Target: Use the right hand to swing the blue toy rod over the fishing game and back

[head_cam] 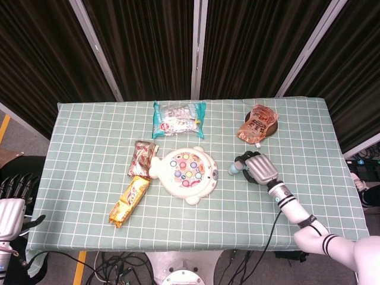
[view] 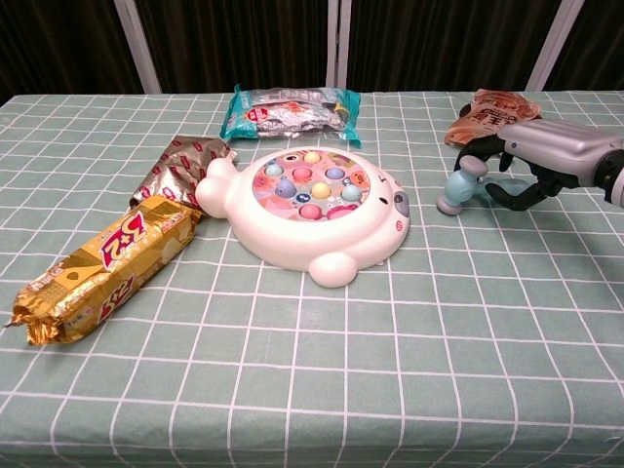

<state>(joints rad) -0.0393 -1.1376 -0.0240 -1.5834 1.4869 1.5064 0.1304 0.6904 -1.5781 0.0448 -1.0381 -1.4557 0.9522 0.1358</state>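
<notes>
– Where's the blue toy rod [view: 456,191]?
– Right of the fishing game [view: 310,213], gripped in the right hand [view: 534,164], its end on the checked tablecloth [view: 390,370]

– And the other hand?
– Only the head view shows the left hand [head_cam: 13,202], fingers apart, off-table. The gold snack bar [view: 102,265] reads "3+2"

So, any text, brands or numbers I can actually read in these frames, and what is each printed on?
Only one print is legible enough to quote.
Gold snack bar: large red characters, reading "3+2".
Teal packet: small red logo, unreadable.
Orange pouch: dark print, too small.
Brown wrapper: patterned, no clear text.
Fishing game: no lettering visible.
</notes>
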